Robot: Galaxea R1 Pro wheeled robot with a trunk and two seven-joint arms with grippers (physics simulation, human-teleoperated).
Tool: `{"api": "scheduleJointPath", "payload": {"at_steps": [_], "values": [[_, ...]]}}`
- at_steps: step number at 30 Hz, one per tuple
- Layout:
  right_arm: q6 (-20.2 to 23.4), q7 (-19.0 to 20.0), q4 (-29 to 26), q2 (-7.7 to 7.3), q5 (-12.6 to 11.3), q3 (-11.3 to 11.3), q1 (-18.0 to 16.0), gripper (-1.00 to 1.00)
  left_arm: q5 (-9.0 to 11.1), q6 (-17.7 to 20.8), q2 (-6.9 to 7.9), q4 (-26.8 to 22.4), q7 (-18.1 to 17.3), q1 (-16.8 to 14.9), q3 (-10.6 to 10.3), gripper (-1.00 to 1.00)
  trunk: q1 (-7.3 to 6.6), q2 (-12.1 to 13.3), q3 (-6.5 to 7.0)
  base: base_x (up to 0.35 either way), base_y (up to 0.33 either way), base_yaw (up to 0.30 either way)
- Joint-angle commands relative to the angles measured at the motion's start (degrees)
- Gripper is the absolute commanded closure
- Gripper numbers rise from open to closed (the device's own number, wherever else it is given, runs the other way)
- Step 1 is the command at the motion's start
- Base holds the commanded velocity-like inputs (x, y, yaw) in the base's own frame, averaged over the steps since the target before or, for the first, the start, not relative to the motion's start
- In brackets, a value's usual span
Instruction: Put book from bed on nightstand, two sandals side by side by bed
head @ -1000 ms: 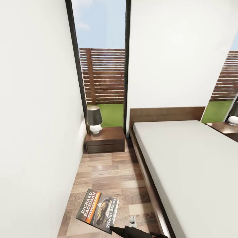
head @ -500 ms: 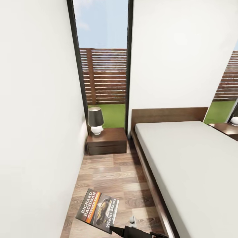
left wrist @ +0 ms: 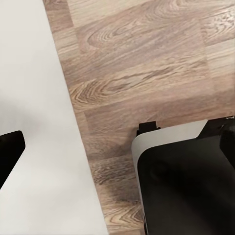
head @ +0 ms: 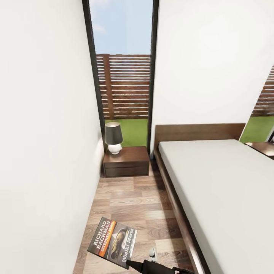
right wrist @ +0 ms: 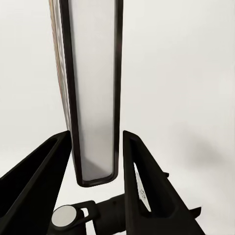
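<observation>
Narrow strip of wood floor (head: 133, 205) here, white wall (head: 42, 152) on one side and the bed (head: 220, 190) on the other, leading to the nightstand (head: 127, 161) with 1 dark-shaded lamp (head: 113, 137) on its top under the window (head: 123, 76). The book (head: 113, 241) hangs low over the floor, well short of the nightstand. The right gripper (right wrist: 95, 161) is clenched on it, its bottom edge sitting between the 2 black fingers (right wrist: 142, 171); the left gripper's state I cannot tell.
</observation>
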Motion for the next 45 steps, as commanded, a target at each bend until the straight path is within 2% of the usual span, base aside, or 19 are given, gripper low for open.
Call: {"api": "scheduleJointPath", "payload": {"at_steps": [1,16,35,45], "values": [[0.6,0.15,-0.01,0.01,-0.34,0.05,-0.05,1.0,0.23,-0.17,0.01,0.03,0.22,-0.04,-0.47,-1.0,0.03,-0.13,-0.14,0.001,0.004,0.031],[0.59,0.15,-0.01,0.01,-0.34,0.04,-0.05,1.0,0.23,-0.13,-0.11,-0.02,0.22,-0.08,-0.48,-1.0,0.03,-0.13,-0.23,0.0,0.001,0.012],[0.58,0.15,-0.03,-0.04,-0.34,0.04,-0.05,1.0,0.14,-0.12,-0.18,-0.01,0.22,-0.07,-0.6,-1.0,0.03,-0.13,-0.92,0.001,0.0,0.081],[0.6,0.15,-0.02,-0.04,-0.27,0.04,-0.04,1.0,0.13,0.26,-0.22,-0.04,0.22,-0.1,-0.65,-1.0,0.03,-0.13,-0.94,0.19,0.0,0.006]]}}
